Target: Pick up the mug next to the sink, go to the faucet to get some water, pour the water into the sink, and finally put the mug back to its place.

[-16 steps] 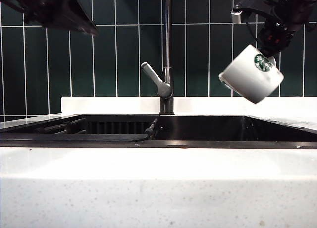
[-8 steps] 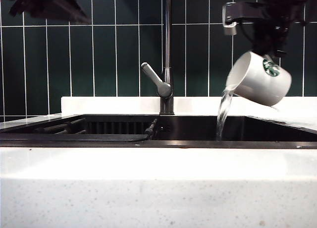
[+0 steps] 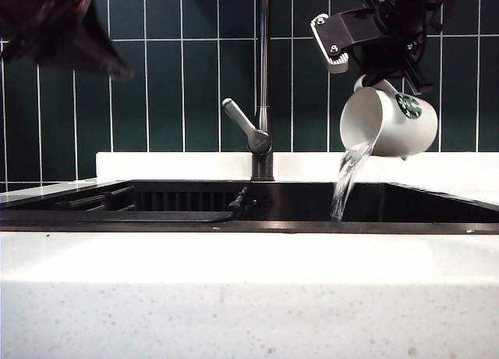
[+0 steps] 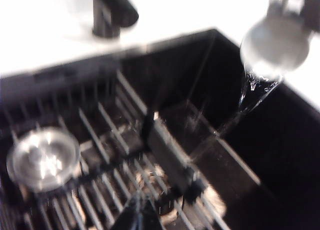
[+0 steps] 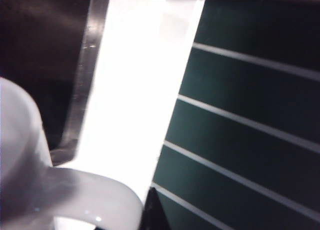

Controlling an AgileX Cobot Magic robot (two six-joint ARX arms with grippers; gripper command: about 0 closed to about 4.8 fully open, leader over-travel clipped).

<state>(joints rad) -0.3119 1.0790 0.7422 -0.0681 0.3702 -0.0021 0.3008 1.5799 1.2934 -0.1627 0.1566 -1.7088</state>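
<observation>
I see right gripper (image 3: 383,72) clamped on mug (image 3: 388,122) by handle, high over right part of sink (image 3: 195,218), right of faucet (image 3: 263,86). Mug tipped on side, mouth toward faucet, logo facing out. Water (image 3: 345,179) streams from lip down into sink. Right wrist view: handle (image 5: 95,195) close up, countertop (image 5: 140,90) and tiles (image 5: 250,115) beyond. Left gripper (image 3: 58,27) shut, holding nothing, high left of faucet, over sink's left end. Left wrist view, blurred: drain (image 4: 42,157) and grid rack (image 4: 115,155) in sink.
</observation>
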